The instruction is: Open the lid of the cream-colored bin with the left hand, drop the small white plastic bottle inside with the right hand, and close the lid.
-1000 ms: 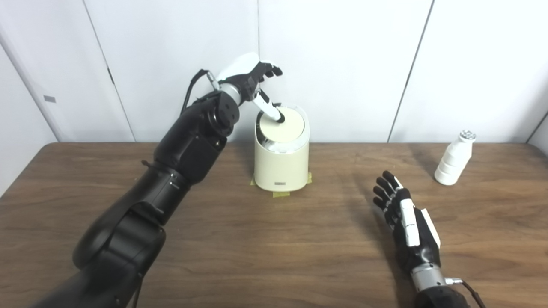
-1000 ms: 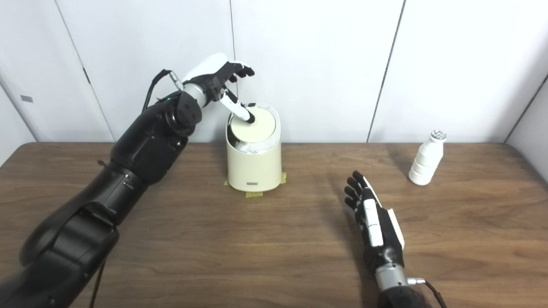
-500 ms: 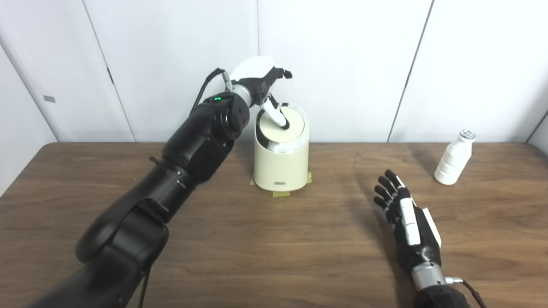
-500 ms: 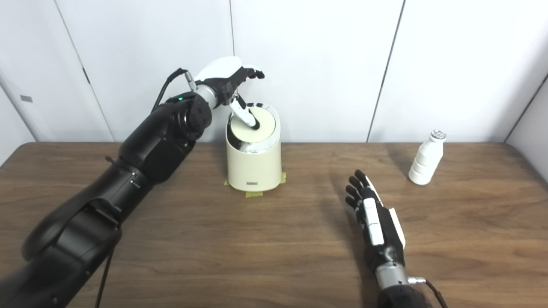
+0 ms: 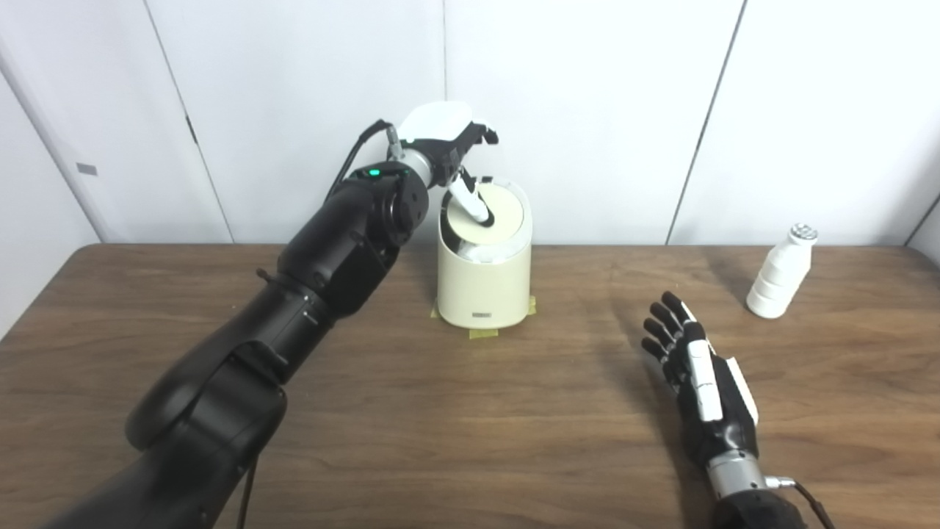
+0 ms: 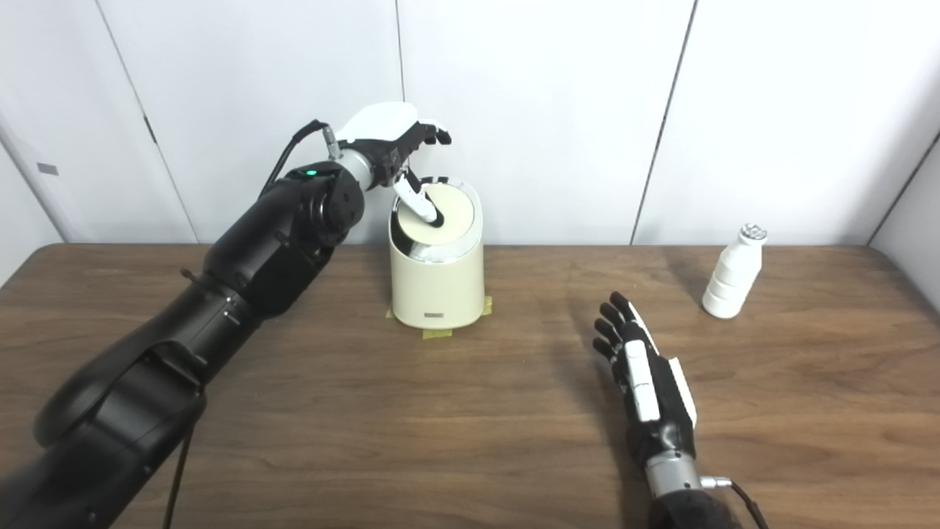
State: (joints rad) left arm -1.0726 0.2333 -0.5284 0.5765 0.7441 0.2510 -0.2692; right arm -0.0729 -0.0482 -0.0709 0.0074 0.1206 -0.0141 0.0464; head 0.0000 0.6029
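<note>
The left hand (image 5: 444,139) is hovering above the cream-colored bin (image 5: 483,286), at about twelve o'clock on the bench (image 5: 382,411), with one digit reaching down and pressing on the lid (image 5: 496,213); the other fingers (image 5: 481,134) are spreading apart over the bin's back edge, gripping nothing. The lid is sitting tilted, its near side dipping into the bin so that a dark gap is showing along the front rim. The bin is standing upright on bits of yellow tape (image 5: 482,333) near the far edge of the bench, just before the white wall (image 5: 587,110). Toward four o'clock, the right hand (image 5: 698,375) is lying low over the bench, palm turned inward, fingers straight and slightly fanned, holding nothing. It is resting well apart from both the bin and the bottle. At about two o'clock, the small white plastic bottle (image 5: 778,283) is standing upright on the bench near the far right corner, its cap up, untouched by either hand.
</note>
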